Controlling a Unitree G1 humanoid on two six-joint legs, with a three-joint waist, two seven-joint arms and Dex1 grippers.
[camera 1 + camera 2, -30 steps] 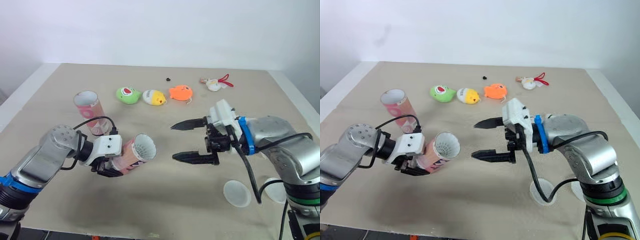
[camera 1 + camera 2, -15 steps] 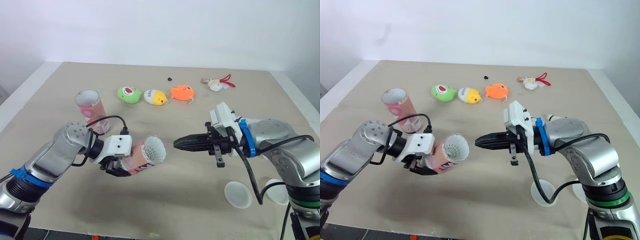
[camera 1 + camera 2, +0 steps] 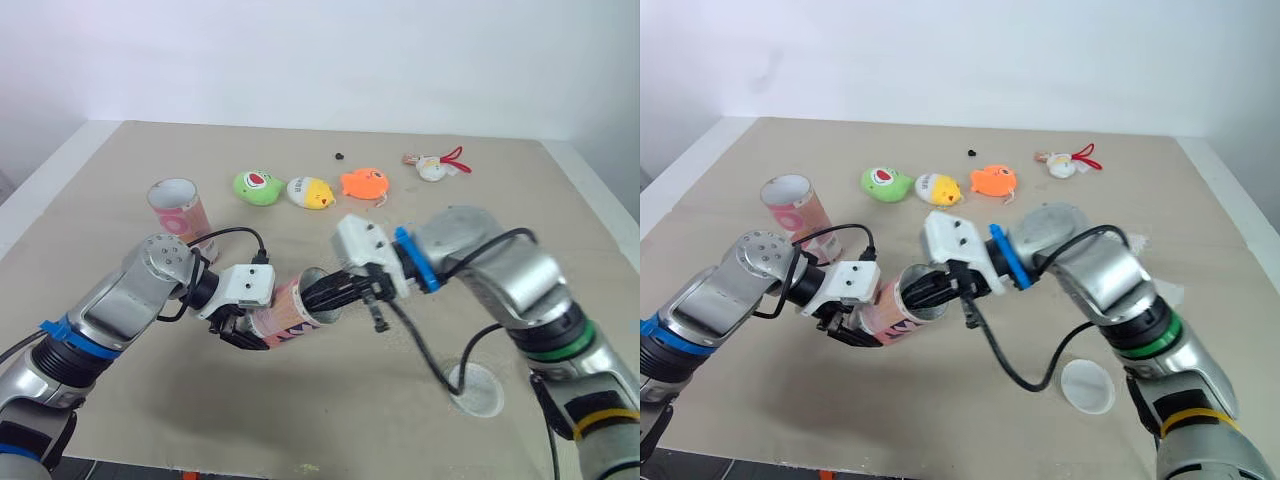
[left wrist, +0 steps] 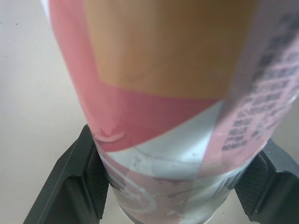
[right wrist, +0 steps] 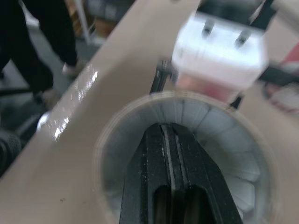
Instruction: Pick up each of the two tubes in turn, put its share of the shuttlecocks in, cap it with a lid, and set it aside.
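Since half a second earlier, the right gripper (image 5: 170, 140) had pushed from just outside the held tube (image 3: 290, 312) into its mouth, fingers pressed together among the white shuttlecock feathers (image 5: 224, 135) inside. The left gripper (image 3: 248, 328) was clamped round that tube's lower body, holding it tilted above the table (image 3: 330, 420). The load seemed to be getting seated, so capping likely came next. A lid (image 3: 478, 390) lay well right of that tube, and the second tube (image 3: 178, 208) stood to its left.
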